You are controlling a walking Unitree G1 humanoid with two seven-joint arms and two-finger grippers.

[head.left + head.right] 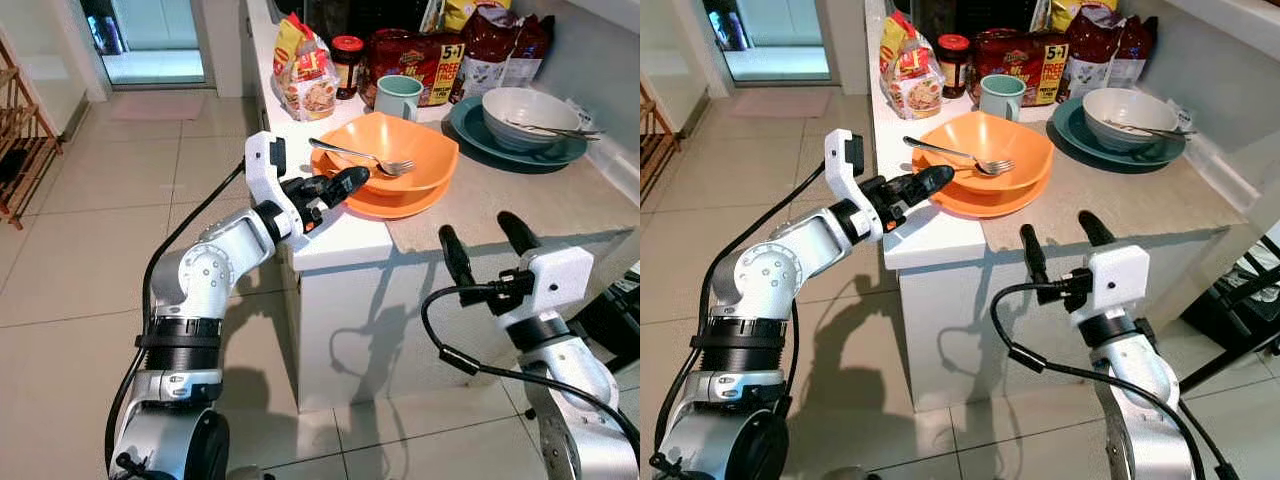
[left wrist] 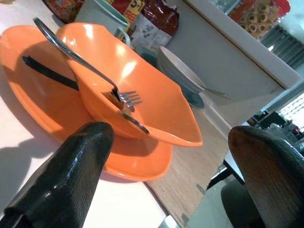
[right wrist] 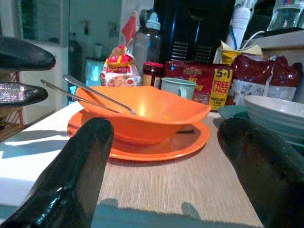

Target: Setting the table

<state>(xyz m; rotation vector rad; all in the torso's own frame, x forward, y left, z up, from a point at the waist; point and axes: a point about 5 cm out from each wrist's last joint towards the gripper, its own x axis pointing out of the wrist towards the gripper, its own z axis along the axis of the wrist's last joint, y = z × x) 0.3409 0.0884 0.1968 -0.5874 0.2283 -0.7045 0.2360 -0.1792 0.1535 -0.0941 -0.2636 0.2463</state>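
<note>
**Two place settings on the worktop, both pincers spread**

We count two bowls, two plates, two forks and one mug (image 1: 398,96). The orange bowl (image 1: 400,150) sits on the orange plate (image 1: 395,203) near the worktop (image 1: 520,200) corner, one fork (image 1: 365,158) resting in it. At its two o'clock, a grey bowl (image 1: 528,115) with the second fork (image 1: 555,128) sits on a teal plate (image 1: 478,133). Our left pincer (image 1: 335,188) hovers at the orange plate's nine o'clock edge, fingers apart, holding nothing. Our right pincer (image 1: 480,245) stands before the worktop, wide apart, empty.
</note>
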